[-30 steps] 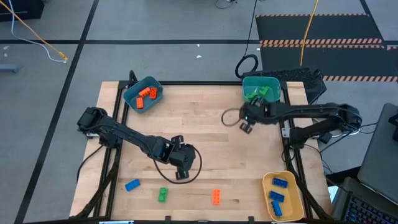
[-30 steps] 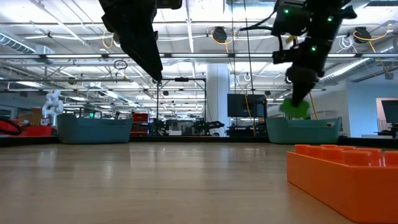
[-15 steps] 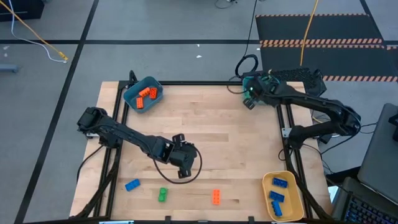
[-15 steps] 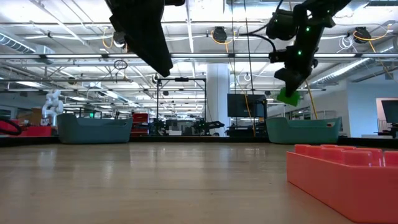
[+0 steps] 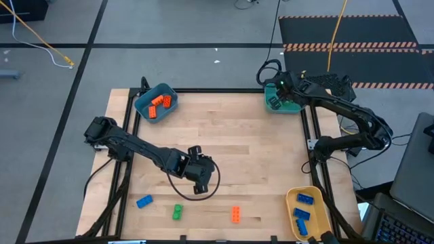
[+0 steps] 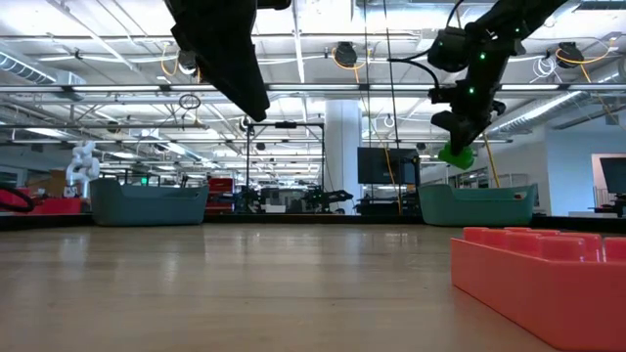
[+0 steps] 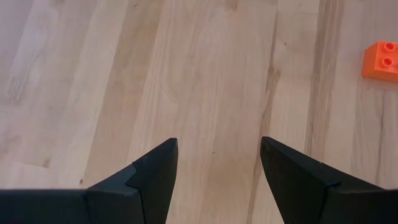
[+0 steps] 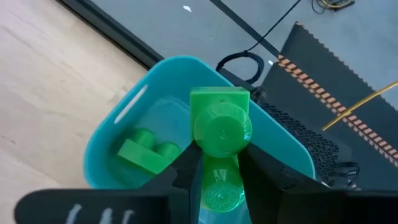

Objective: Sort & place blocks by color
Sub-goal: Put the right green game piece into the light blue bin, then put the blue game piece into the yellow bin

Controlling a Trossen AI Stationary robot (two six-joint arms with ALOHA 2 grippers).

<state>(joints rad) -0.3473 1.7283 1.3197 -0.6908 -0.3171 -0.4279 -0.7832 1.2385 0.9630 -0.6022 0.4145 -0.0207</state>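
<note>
Right claw (image 8: 217, 163) clamped on studded green block (image 8: 219, 121), above teal bin (image 8: 112, 140), left claw (image 7: 217, 171) apart.

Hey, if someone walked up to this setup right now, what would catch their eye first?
Probably the right gripper holding a bright green block over the teal bin at the table's far right corner, where another green block already lies. Next, the left gripper, open, hovering over bare wood near the table's middle, and the three loose blocks along the near edge: blue, green and orange.
</note>
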